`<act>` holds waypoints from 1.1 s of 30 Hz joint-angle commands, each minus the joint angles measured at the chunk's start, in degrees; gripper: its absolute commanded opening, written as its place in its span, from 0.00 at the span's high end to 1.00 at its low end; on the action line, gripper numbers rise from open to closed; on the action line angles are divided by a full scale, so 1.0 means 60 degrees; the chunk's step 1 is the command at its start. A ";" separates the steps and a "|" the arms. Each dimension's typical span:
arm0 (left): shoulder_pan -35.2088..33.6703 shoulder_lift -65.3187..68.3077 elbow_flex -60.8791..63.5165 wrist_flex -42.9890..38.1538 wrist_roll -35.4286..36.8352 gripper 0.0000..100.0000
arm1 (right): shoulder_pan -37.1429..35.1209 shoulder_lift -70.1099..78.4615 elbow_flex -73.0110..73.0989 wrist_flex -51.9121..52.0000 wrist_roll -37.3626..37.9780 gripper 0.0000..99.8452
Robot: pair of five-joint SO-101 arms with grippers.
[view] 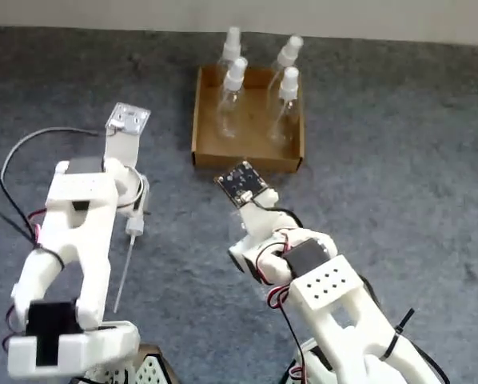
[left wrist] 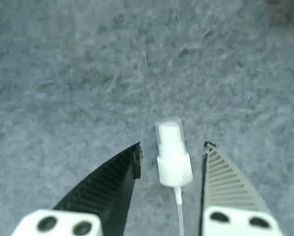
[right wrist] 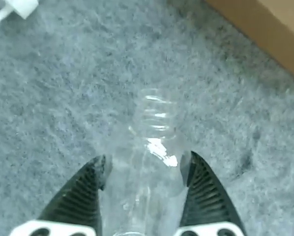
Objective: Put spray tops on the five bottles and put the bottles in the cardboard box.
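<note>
The left end effector is held apart around a spray top that lies on the grey surface. An uncapped bottle is clamped by the right end effector near the cardboard box, in which four capped bottles are stood.

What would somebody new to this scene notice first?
Four capped bottles stand in the cardboard box at the far side of the grey carpet. Nearer, the right gripper clasps a clear bottle whose threaded neck has no top. The left gripper is open astride a loose spray top lying on the carpet.
</note>
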 commanded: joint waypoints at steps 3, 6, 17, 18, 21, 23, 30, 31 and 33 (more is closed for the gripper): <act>-0.0022 0.1897 -0.1253 0.0117 -0.0073 0.85 | -0.0095 -0.0271 -0.0125 -0.0212 -0.0117 1.00; -0.0051 0.2674 -0.1326 0.0161 -0.0103 0.87 | -0.0095 -0.0271 -0.0125 -0.0227 -0.0117 1.00; 0.0081 0.2381 -0.2469 0.1026 0.0044 1.00 | -0.0198 -0.0212 0.0271 -0.0637 -0.0059 1.00; 0.0095 0.2044 -0.2703 0.1319 0.0278 1.00 | -0.0271 -0.0198 0.0271 -0.0637 -0.0059 1.00; 0.0271 0.0564 -0.3275 0.2095 0.0718 1.00 | -0.0740 -0.0256 0.0300 -0.0960 -0.0044 1.00; 0.0549 -0.0652 -0.3436 0.2549 0.0777 1.00 | -0.1062 -0.0271 0.0315 -0.1267 -0.0044 1.00; 0.1575 -0.4799 -0.3333 0.3267 0.1993 1.00 | -0.1429 -0.0286 0.0227 -0.1780 -0.0044 1.00; 0.1546 -0.5341 -0.3158 0.3282 0.2212 1.00 | -0.1458 -0.0286 0.0227 -0.2029 -0.0044 1.00; 0.1546 -0.6425 -0.2733 0.3092 0.2857 1.00 | -0.1546 -0.0286 0.0227 -0.2586 -0.0103 1.00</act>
